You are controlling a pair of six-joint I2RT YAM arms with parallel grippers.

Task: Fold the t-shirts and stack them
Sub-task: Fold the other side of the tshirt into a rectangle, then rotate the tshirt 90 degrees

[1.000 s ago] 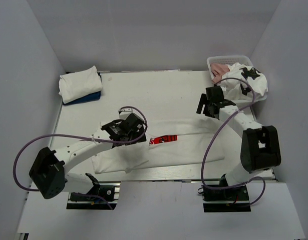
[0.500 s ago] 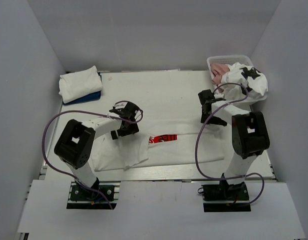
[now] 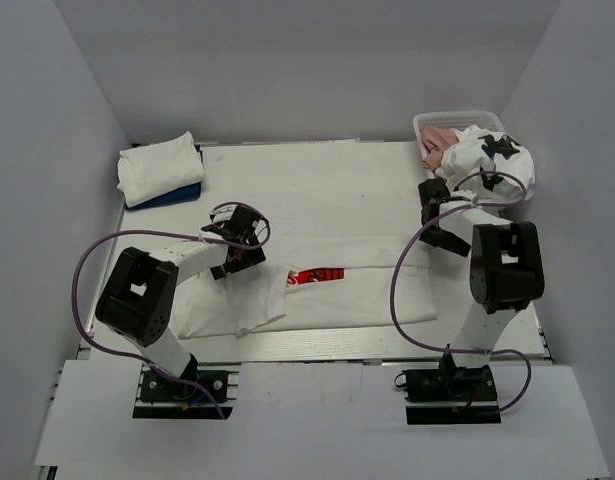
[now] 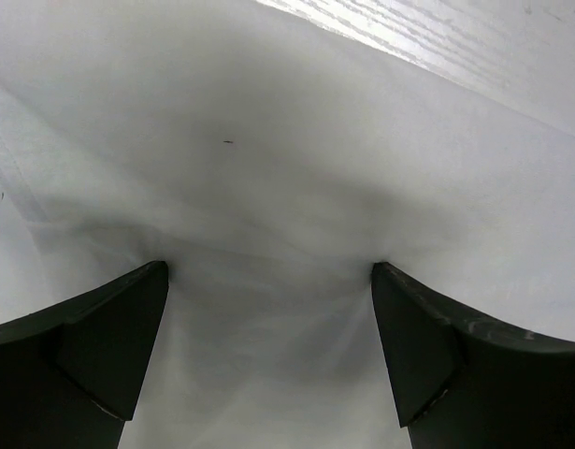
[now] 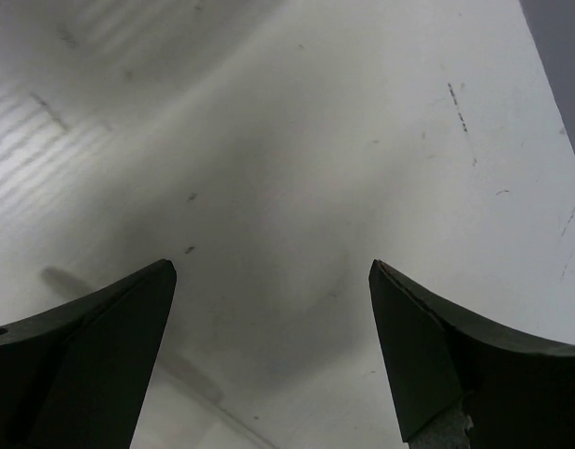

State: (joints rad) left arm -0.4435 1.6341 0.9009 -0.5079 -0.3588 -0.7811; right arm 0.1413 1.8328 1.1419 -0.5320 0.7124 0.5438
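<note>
The white t-shirt with the red chest print (image 3: 318, 276) lies as a long folded band along the near part of the table. My left gripper (image 3: 236, 244) is open over the band's left end. In the left wrist view its fingertips (image 4: 145, 281) rest wide apart on white cloth (image 4: 268, 187), and the gripper (image 4: 268, 271) holds nothing. My right gripper (image 3: 439, 216) is open and empty beyond the band's right end, over bare table (image 5: 296, 140). The white tee with black patches (image 3: 492, 162) and the dusty-pink tee (image 3: 442, 137) lie in the basket. A folded white tee (image 3: 157, 168) lies on a folded blue one (image 3: 183, 195).
The white lattice basket (image 3: 449, 119) stands at the back right corner, with cloth hanging over its front. The folded stack is at the back left. Grey walls enclose the table on three sides. The table's metal near edge (image 3: 317, 345) runs just in front of the shirt.
Both grippers have let go and drawn apart, the left one back and leftward, the right one rightward. The red-print shirt has kept about the same width and shape.
</note>
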